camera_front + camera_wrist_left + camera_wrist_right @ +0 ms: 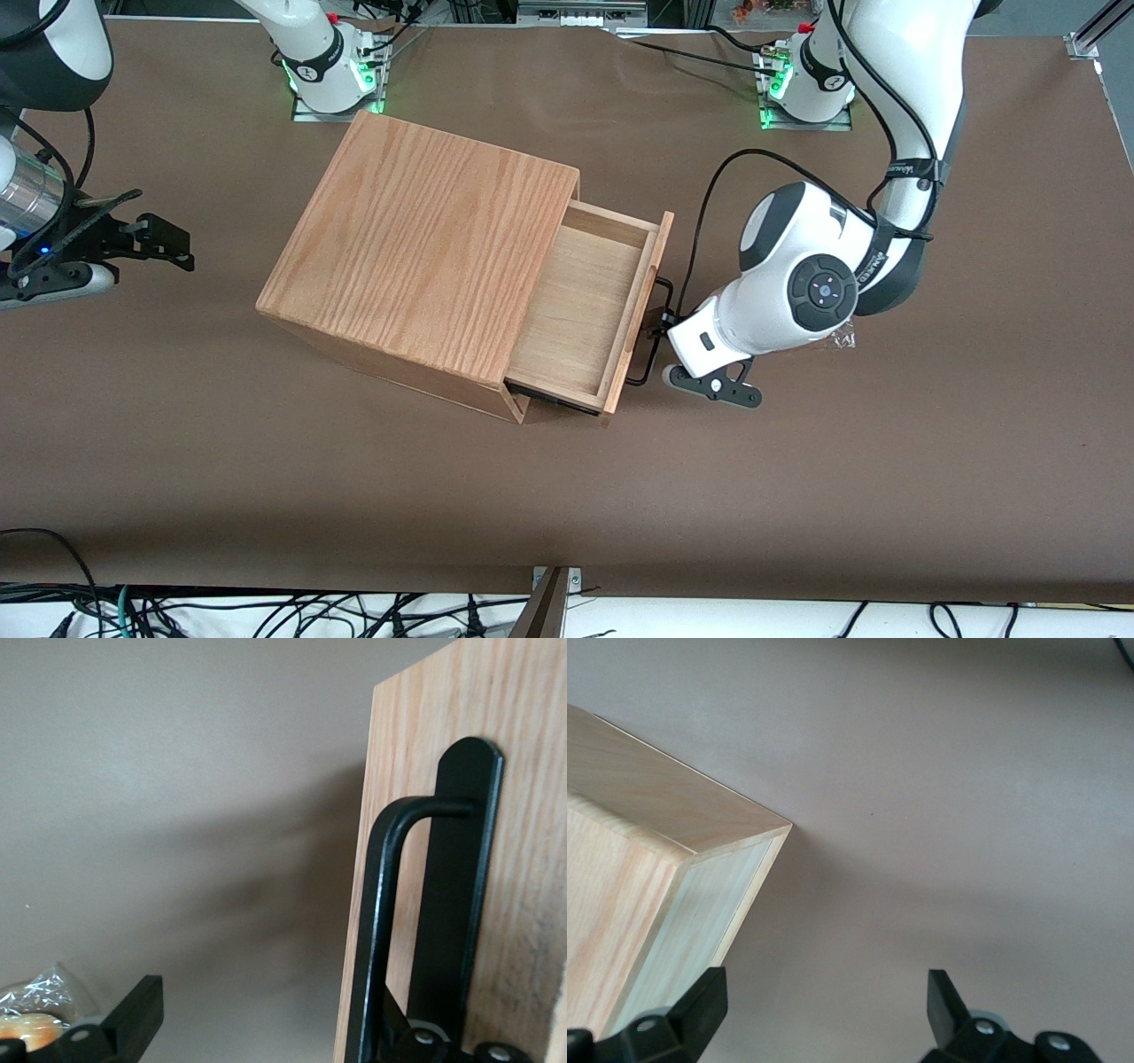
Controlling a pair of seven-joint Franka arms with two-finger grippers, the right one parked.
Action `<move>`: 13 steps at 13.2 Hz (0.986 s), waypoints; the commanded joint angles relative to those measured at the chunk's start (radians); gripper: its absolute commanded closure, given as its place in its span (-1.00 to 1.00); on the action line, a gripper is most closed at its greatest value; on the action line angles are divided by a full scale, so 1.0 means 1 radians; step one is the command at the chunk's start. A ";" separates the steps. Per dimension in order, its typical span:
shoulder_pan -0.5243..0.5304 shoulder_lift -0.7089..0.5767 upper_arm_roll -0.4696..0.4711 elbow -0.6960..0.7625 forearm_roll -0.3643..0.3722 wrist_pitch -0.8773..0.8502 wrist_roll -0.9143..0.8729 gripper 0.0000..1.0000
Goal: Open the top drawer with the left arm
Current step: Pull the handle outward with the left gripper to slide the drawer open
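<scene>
The top drawer (pixel 580 306) is pulled partly out of the oak-grain cabinet (pixel 425 248), and its pale plywood bottom shows. Its thin black wire handle (pixel 653 341) faces the working arm's end of the table. My left arm (pixel 797 283) is low in front of the drawer with its black gripper (pixel 663 323) at the handle. In the left wrist view the gripper (pixel 257 1005) is open. One finger (pixel 133 1019) is out over the table. The other finger sits at the handle bar (pixel 376 930) against the drawer front (pixel 532 859).
A small item in clear plastic wrap (pixel 842 338) lies on the brown table beside my left arm's wrist, and it also shows in the left wrist view (pixel 31 1019). The cabinet stands mid-table. The arm bases (pixel 802 84) stand along the table edge farthest from the front camera.
</scene>
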 commanded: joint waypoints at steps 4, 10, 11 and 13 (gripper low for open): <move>0.004 -0.010 0.001 0.004 0.042 0.010 0.005 -1.00; 0.009 -0.015 0.001 0.004 0.044 -0.017 0.005 -1.00; 0.007 -0.015 0.001 0.004 0.045 -0.017 0.005 -1.00; 0.006 -0.014 0.001 0.003 0.045 -0.017 0.013 -1.00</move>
